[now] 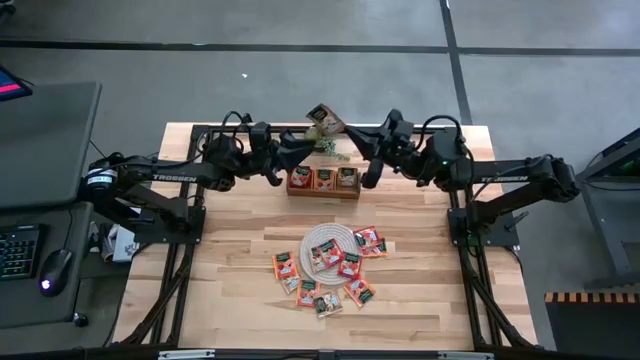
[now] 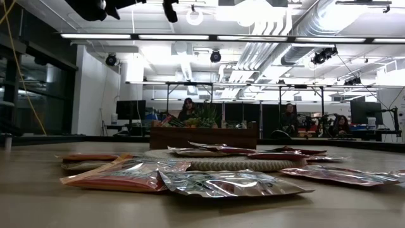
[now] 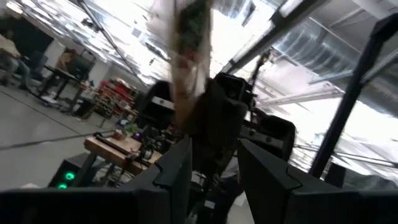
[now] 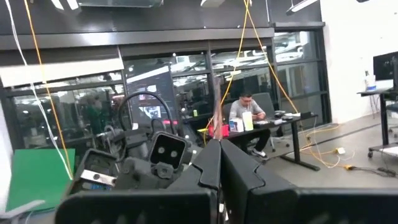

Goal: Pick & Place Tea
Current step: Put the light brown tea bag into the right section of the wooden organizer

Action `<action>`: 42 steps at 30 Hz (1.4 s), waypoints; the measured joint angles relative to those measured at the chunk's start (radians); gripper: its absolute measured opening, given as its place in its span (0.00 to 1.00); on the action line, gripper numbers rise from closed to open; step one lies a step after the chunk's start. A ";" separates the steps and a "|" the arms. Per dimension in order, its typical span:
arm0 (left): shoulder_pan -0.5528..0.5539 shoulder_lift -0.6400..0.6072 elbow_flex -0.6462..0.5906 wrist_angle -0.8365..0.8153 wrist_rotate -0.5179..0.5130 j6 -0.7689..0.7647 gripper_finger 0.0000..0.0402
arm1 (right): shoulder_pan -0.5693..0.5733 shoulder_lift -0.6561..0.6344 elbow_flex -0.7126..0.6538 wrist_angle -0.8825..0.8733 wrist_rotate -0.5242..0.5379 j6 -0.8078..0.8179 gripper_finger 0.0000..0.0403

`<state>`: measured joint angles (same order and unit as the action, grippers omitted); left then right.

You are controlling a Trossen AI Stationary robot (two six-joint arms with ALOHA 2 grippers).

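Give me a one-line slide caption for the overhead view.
Both arms raised over the wooden tray; right gripper holds a tea sachet, more sachets scattered around the woven mat.

Left end effector [image 3: 211, 165] fingers parted, empty, blurred tea sachet [image 3: 189, 43] ahead — workshop behind

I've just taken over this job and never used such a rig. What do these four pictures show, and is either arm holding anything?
Two dark robot arms work at a wooden table. One camera looks straight down, one sits at table height, and one rides on each wrist. Tea sachets lie scattered on and around a round woven mat; the wooden tray at the far edge already holds some. The left tool, raised above the tray, is part open and empty, near one sachet, blurred in its wrist view. The right tool is shut; it holds that sachet.
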<state>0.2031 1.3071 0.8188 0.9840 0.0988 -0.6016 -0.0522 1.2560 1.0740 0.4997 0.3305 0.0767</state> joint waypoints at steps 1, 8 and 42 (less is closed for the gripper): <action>0.000 0.000 0.000 0.001 -0.007 0.003 0.32 | 0.002 0.000 0.000 -0.009 -0.002 0.006 0.00; 0.000 0.000 0.000 -0.018 -0.055 0.044 0.32 | 0.009 0.007 0.000 -0.009 -0.009 0.033 0.00; 0.000 0.000 0.084 -0.122 -0.068 0.134 0.32 | 0.009 0.008 0.000 -0.029 -0.046 0.077 0.00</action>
<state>0.2031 1.3067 0.9029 0.8615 0.0303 -0.4676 -0.0437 1.2636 1.0737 0.4711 0.2844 0.1533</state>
